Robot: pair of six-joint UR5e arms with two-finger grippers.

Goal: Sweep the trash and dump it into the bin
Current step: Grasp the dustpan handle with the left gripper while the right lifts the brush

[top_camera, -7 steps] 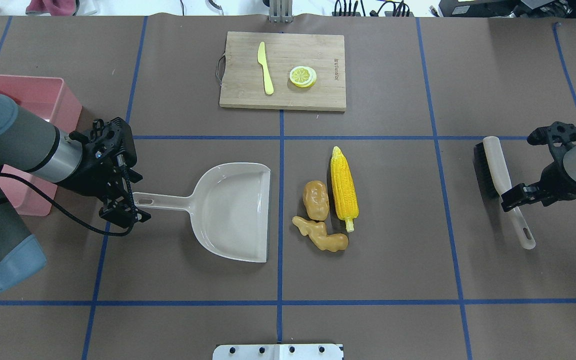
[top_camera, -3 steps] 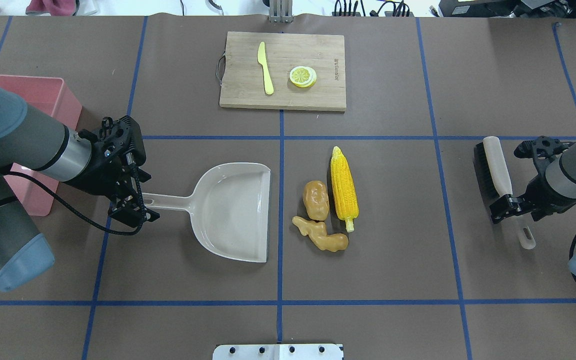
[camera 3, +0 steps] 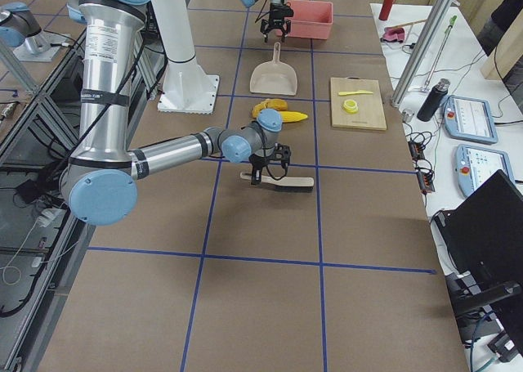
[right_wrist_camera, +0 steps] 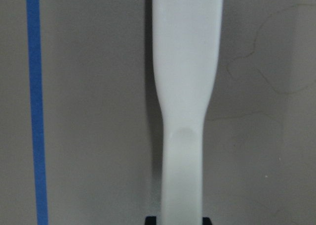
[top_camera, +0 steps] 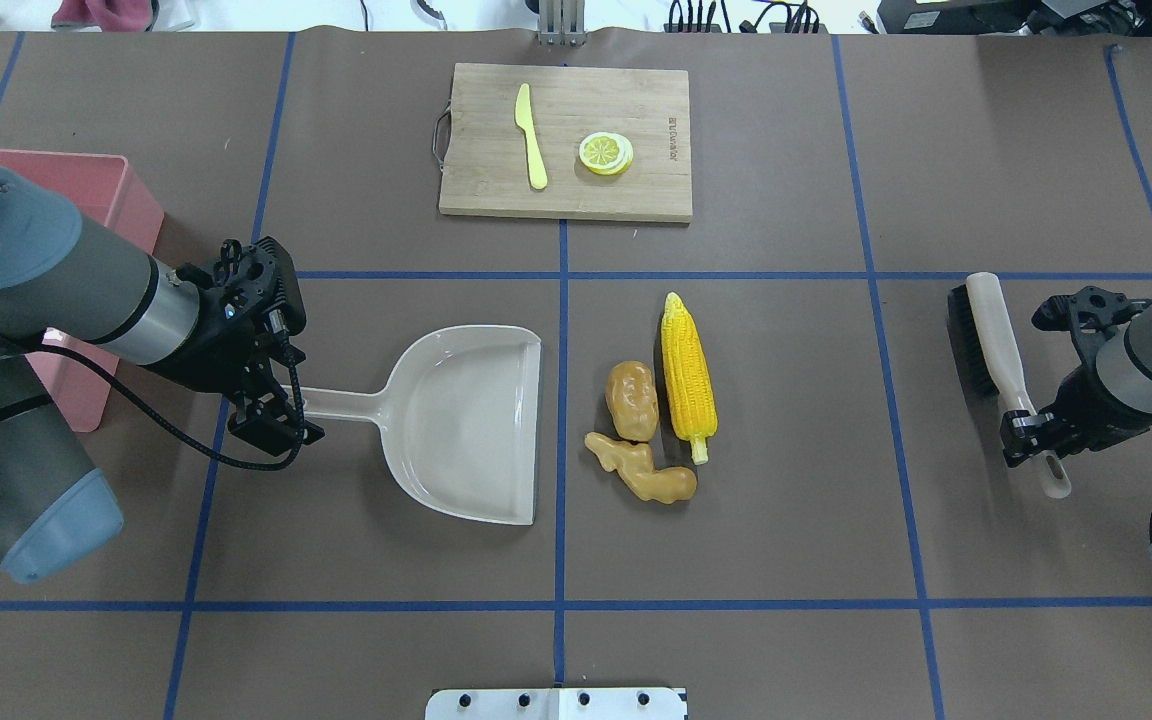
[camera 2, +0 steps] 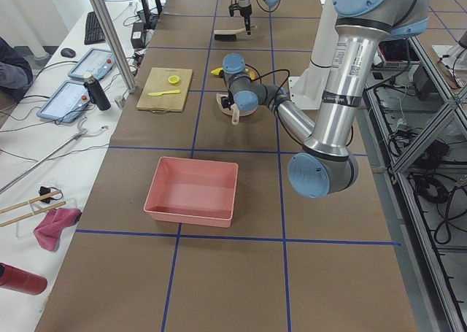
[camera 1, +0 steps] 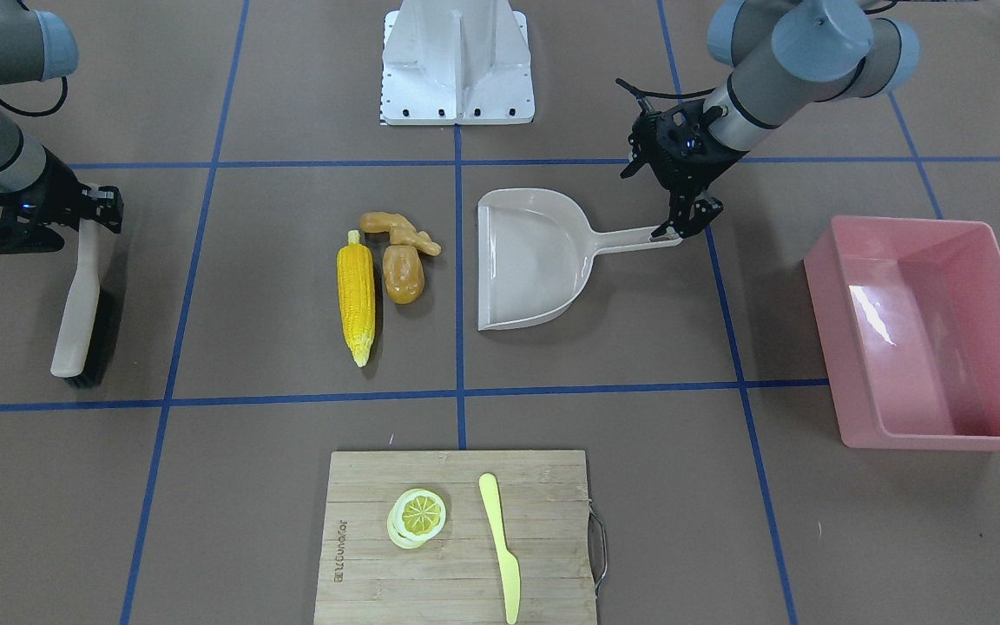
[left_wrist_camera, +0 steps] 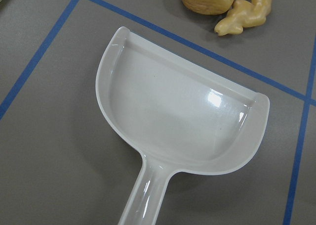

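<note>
1. At the table's centre, the trash lies in a tight cluster: the corn cob [top_camera: 688, 375], the potato [top_camera: 633, 400] and the ginger root [top_camera: 641, 472], none yet swept.
2. The dustpan [top_camera: 466, 420] lies just beside them, its open lip facing the potato and ginger. The corn's long axis runs roughly parallel to that lip.
3. The left gripper [top_camera: 281, 418] is at the far end of the pan's handle, its jaws open well above it.
4. The right gripper [top_camera: 1028, 440] straddles the brush [top_camera: 986, 330] at its handle. I cannot tell whether it pinches.
5. The brush lies well apart from the trash, so the sweep must likely travel toward the pan.
6. The pink bin [camera 1: 843, 347] waits on the robot's left, beyond the pan's handle.
</note>
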